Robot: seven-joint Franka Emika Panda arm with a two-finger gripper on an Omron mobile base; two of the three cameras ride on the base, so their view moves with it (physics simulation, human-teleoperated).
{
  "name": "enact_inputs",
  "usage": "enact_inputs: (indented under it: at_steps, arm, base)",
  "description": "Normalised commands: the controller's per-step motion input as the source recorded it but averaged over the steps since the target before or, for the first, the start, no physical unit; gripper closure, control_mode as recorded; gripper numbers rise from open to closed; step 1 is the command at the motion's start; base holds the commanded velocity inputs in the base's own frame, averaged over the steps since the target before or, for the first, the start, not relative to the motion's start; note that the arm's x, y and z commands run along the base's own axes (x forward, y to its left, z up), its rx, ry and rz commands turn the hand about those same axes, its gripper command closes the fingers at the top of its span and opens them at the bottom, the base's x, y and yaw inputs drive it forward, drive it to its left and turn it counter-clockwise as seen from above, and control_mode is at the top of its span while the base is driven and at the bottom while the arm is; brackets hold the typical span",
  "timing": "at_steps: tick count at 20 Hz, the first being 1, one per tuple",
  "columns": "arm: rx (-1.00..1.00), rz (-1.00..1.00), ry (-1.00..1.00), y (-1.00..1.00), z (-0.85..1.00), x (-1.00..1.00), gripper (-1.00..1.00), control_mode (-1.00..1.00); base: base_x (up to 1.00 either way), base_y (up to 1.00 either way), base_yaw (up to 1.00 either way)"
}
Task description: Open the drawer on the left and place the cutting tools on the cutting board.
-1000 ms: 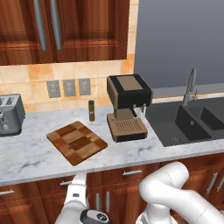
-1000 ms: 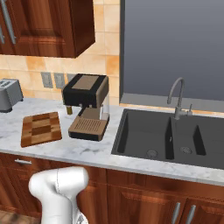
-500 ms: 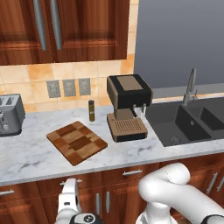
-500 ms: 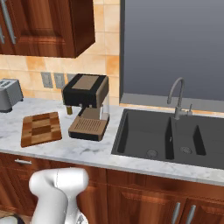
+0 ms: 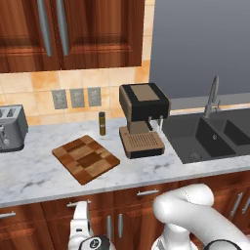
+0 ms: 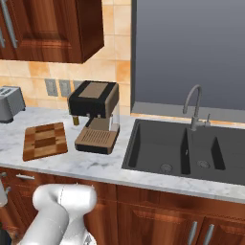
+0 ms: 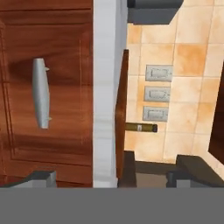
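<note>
Where the desk starts, far left: I see a silver slotted toaster (image 5: 10,129) standing on the grey-white marble desk (image 5: 34,176), near the tiled wall.
Drawer: the red-brown wood drawer (image 7: 65,65) with a short silver bar handle (image 7: 41,93) sits under the desk edge, below the left part of the board. Its front looks flush with its frame, so I read it as closed. My hand camera is rolled, so the bar runs up and down in that view.
Gripper: the two-finger gripper (image 7: 118,174) faces the drawer front and the desk edge. Its tips are spread wide apart with nothing between them, and they are not touching the handle.
Cutting board: the flat square wooden cutting board (image 5: 86,158) of light and dark brown blocks lies on the desk between toaster and coffee machine, turned at an angle, with its top bare.
Bottle: a small dark upright bottle (image 5: 102,123) stands just behind the board's right corner, below three grey wall outlets (image 5: 76,97).
Coffee machine: a black and brown coffee machine (image 5: 144,119) stands right of the board, close to the sink.
Sink: a dark double-basin sink (image 6: 186,153) is set in the desk, with a curved grey metal faucet (image 6: 194,107) behind it.
</note>
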Motion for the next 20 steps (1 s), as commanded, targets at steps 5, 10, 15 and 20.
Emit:
enact_inputs:
  at_steps: [5, 10, 15, 20]
  arm:
    - [-0.01, 0.00, -0.16, 0.08, -0.35, 0.50, -1.00, -1.00]
    - [-0.10, 0.00, -0.08, 0.20, -0.50, 0.39, -1.00, -1.00]
    - [-0.12, 0.00, -0.04, 0.30, -0.42, 0.32, -1.00, -1.00]
    - [-0.11, 0.00, -0.05, 0.34, -0.42, 0.29, -1.00, -1.00]
  base:
    - [0.00, 0.00, 0.00]
    - [0.00, 0.00, 0.00]
    - [0.00, 0.00, 0.00]
    - [0.00, 0.00, 0.00]
